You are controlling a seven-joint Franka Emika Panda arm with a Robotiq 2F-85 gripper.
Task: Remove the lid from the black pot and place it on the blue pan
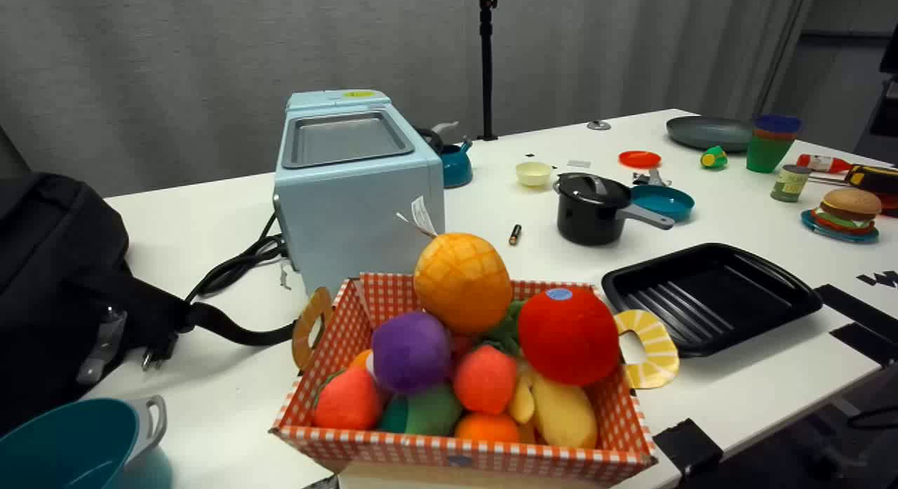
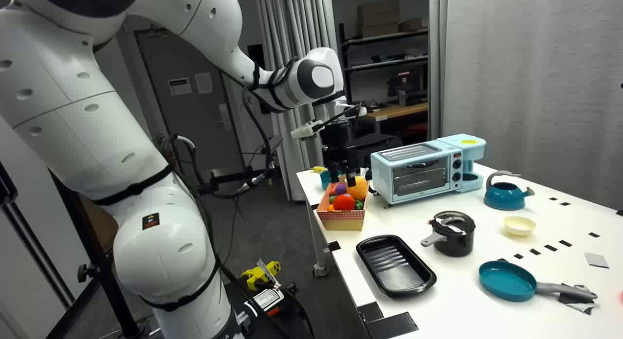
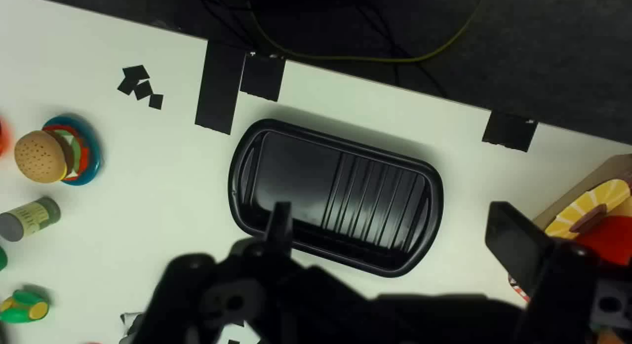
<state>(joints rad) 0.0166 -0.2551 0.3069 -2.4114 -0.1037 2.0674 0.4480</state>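
Wrist view: the gripper (image 3: 390, 213) has its fingers (image 3: 279, 230) spread wide, the black grill tray (image 3: 301, 171) showing past the gap between them.
Table edge (image 3: 375, 90): slants across the top of that view, with dark floor (image 3: 558, 62) beyond and black tape patches (image 3: 219, 87) along the border.
Tray margin: the grill tray lies roughly parallel to the edge, a strip of white tabletop (image 3: 168, 196) showing between.
Lid (image 1: 584, 189): on the rim of the black pot (image 1: 588, 224) in both exterior views.
Pot handle (image 2: 432, 240): grey, sticking out on the grill tray's side in an exterior view.
Blue frying pan (image 2: 506, 279): near the pot but apart from it, tabletop visible between the two.
Cream bowl (image 2: 519, 225): apart from both pot and pan, with the blue kettle (image 2: 506, 196) behind it.
Toaster oven (image 2: 423, 176): light blue, near the red-checked basket (image 2: 340, 223) of plush fruit (image 1: 466, 285).
Arm (image 2: 121, 130): bends over with the gripper seen against the basket; it is well above the tabletop.
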